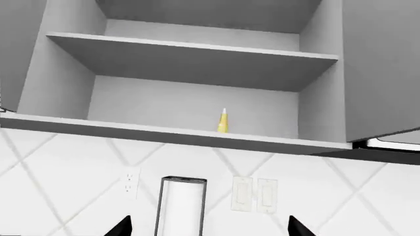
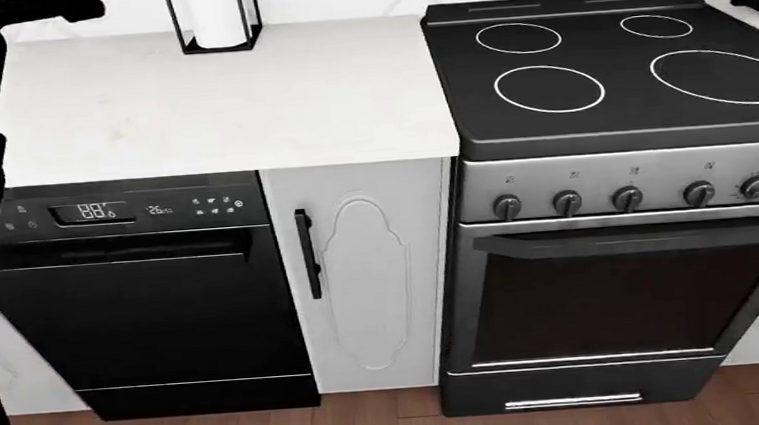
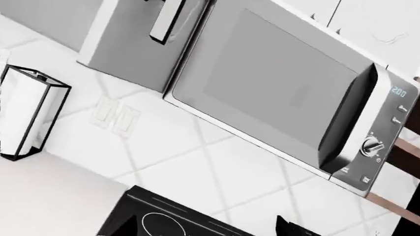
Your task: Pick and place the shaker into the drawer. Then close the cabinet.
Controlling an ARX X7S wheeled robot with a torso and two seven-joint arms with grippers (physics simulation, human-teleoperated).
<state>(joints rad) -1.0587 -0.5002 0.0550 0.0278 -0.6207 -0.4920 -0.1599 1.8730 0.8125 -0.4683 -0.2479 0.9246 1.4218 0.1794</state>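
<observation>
The shaker shows in the left wrist view, but the drawer doesn't show in any view. In the left wrist view my left gripper (image 1: 210, 229) is open, its two dark fingertips (image 1: 122, 227) wide apart with nothing between them. It points at the tiled wall below an open upper cabinet (image 1: 196, 64). My right gripper (image 3: 206, 229) is open too and empty. One fingertip (image 3: 289, 227) shows against the tiles, the other blends into the dark stove top (image 3: 164, 221). In the head view a white base cabinet door (image 2: 364, 274) with a black handle is shut.
The yellow shaker (image 1: 223, 122) stands on the upper cabinet's lowest shelf. A paper towel holder (image 2: 212, 16) sits at the back of the white counter (image 2: 212, 104). A dishwasher (image 2: 144, 289) and a stove (image 2: 604, 66) flank the base cabinet. A microwave (image 3: 276, 93) hangs above the stove.
</observation>
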